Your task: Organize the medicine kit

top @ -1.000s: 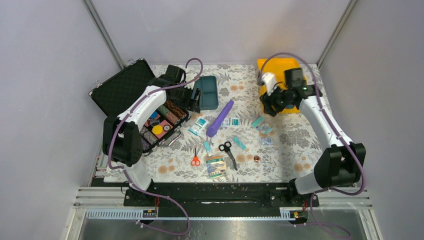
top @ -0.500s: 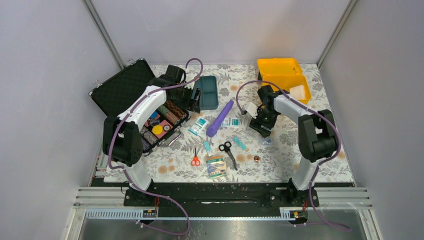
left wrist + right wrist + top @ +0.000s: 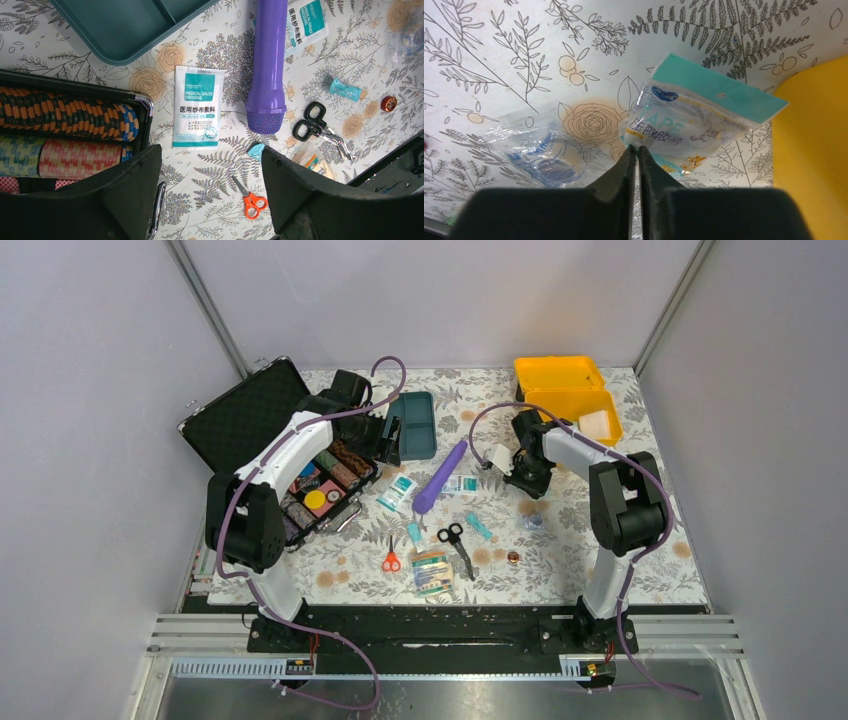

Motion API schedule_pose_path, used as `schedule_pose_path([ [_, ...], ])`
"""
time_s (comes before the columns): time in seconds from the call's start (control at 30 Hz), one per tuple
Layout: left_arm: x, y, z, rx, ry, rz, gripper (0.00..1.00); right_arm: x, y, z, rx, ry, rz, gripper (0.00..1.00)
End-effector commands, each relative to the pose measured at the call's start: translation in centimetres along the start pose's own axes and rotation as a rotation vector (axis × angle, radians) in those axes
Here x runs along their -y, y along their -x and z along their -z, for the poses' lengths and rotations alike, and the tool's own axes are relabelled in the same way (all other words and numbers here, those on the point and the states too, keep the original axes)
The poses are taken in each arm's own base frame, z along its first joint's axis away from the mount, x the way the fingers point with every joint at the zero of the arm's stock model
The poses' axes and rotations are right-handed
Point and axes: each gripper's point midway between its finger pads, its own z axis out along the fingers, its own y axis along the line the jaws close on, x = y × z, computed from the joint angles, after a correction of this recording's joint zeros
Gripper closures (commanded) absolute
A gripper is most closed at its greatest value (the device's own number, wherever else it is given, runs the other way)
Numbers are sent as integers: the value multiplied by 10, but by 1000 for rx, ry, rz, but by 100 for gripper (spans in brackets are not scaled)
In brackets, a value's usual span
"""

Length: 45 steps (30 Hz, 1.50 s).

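1. Medicine kit (image 3: 556, 375): yellow case, lid thrown back, at the far right of the table (image 3: 640, 560). Its teal tray (image 3: 415, 425) lies outside it, well to the kit's left
2. Right fingers (image 3: 628, 160): just in front of the kit's left corner, pressed together on the lower edge of a clear tape packet (image 3: 689, 120) with a teal header card. Only the thin film margin sits between them
3. A second clear packet (image 3: 541, 150) lies flat near the tape packet, on the side away from the kit. The two appear apart, though the clear film makes this hard to confirm
4. Left fingers (image 3: 125, 190): well to the kit's left, beyond the tray, standing apart with nothing between them, above a gauze dressing packet (image 3: 196, 107). The purple torch (image 3: 267, 60) lies on the kit side of that packet, and the black case (image 3: 240, 415) on the far side
5. Judged step: carry the tape packet across to the kit
6. Risk: the pinch is on slippery film at one edge, so the packet could slide out during the lift or swing
7. Risk: the packet hangs off-centre, so the stiff header card could catch the kit's wall and fall short onto the table
8. Risk: a low approach could knock the kit's rim and shift the case
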Motion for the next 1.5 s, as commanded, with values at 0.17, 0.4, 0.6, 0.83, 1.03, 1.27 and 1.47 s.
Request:
schedule_pose_path([
  [0.17,2,10,1,30,-3,-12,27,-17,39,88,254,-14,-7,100],
  [0.4,1,15,-4,30,-8,-11,27,-13,72,186,479,-108,-91,100],
  [0.6,3,22,-3,41,-17,-16,27,37,82,224,549,-254,-171,100],
  [0.83,3,15,1,36,-7,-13,27,120,64,225,514,-396,-243,100],
  [1.03,1,16,6,48,14,-24,27,155,39,179,394,-401,-243,100],
  [1.27,2,20,14,68,24,-44,27,181,15,116,239,-448,-243,100],
  [1.47,0,13,11,51,26,-43,27,181,3,88,169,-433,-282,80],
])
